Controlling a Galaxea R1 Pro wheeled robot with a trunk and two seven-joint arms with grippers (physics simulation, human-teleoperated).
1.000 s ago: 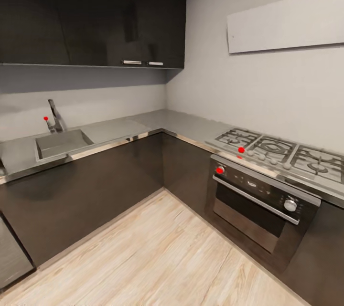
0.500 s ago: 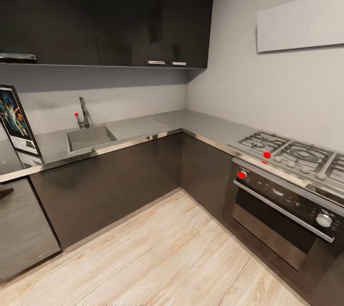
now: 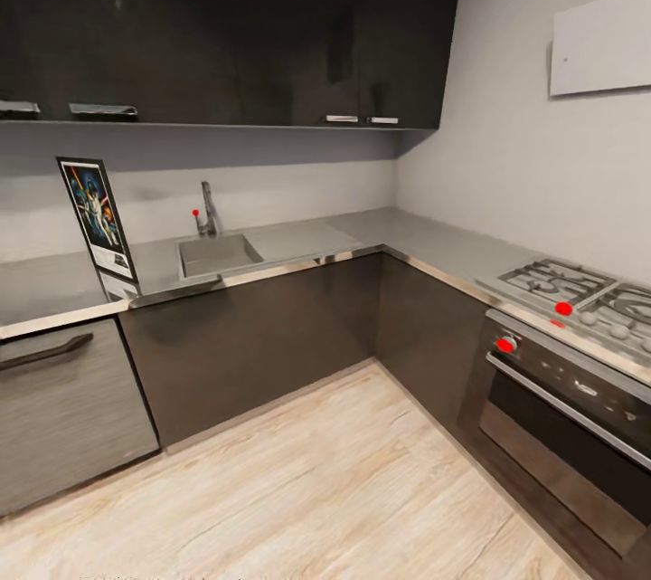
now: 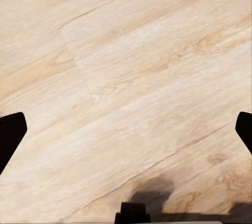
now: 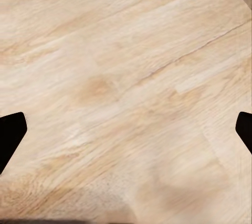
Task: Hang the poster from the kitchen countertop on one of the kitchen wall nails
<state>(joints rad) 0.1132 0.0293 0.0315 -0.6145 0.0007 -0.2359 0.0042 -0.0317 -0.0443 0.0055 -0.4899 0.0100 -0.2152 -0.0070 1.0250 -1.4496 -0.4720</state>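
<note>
Both pincers point down at the pale wood-plank floor (image 4: pixel 126 77), each with its two dark fingertips far apart at the edges of its wrist view and nothing between them: the left pincer (image 4: pixel 126 129) above planks with a dark shadow patch, the right pincer (image 5: pixel 126 127) above bare planks.

From the head camera, the same floor (image 3: pixel 344 480) fills the six o'clock area, bounded by an L-shaped run of dark cabinets. At about nine o'clock the poster (image 3: pixel 98 219) stands upright on the tabletop (image 3: pixel 298 241), near its front edge, clear of the pale grey wall, just above the seam between a grey-fronted drawer unit with a dark handle (image 3: pixel 45 352) and the dark cabinets. It has a thin black frame, a white border and dark blue art with bright figures; its lettering is too small to read. Its lower edge is mirrored in the glossy slab.

Toward ten o'clock, near the poster, a sunken grey sink (image 3: pixel 217 254) sits in the tabletop, with an upright tap (image 3: pixel 209 209) behind it bearing a red dot. Dark wall cupboards (image 3: pixel 271 28) hang across twelve o'clock. At three o'clock a gas hob (image 3: pixel 579 290) with a red knob sits over an oven (image 3: pixel 570 417); a pale panel (image 3: pixel 601 42) hangs on the wall above. No brand marks are legible.
</note>
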